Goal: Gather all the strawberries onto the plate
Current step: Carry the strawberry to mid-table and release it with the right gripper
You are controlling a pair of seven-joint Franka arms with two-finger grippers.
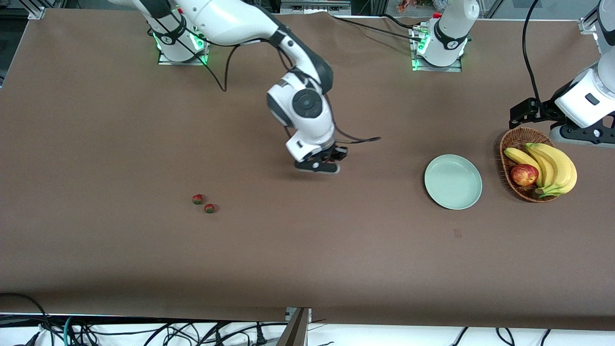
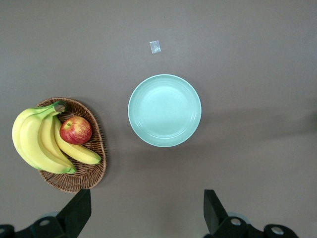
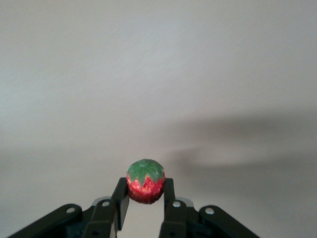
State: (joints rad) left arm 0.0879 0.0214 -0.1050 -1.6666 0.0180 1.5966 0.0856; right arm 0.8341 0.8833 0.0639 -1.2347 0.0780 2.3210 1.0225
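Plate (image 2: 164, 110) bare, basket (image 2: 94, 168) holds bananas (image 2: 37, 141), apple (image 2: 76, 130) (right gripper (image 3: 145, 198) pinches strawberry (image 3: 145, 181); left gripper (image 2: 146, 213) wide).

I see a brown cloth (image 1: 144, 259) covering the table edge to edge, black cables (image 1: 144, 331) trailing along its near edge over pale flooring, lit evenly

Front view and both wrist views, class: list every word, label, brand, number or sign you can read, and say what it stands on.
No readable text in any view.
Round emblems on the two arm bases: too small to read.
Small pale scrap on the table near the plate: no writing can be made out.
The strawberry in the right gripper, the bananas, apple and basket carry no labels.
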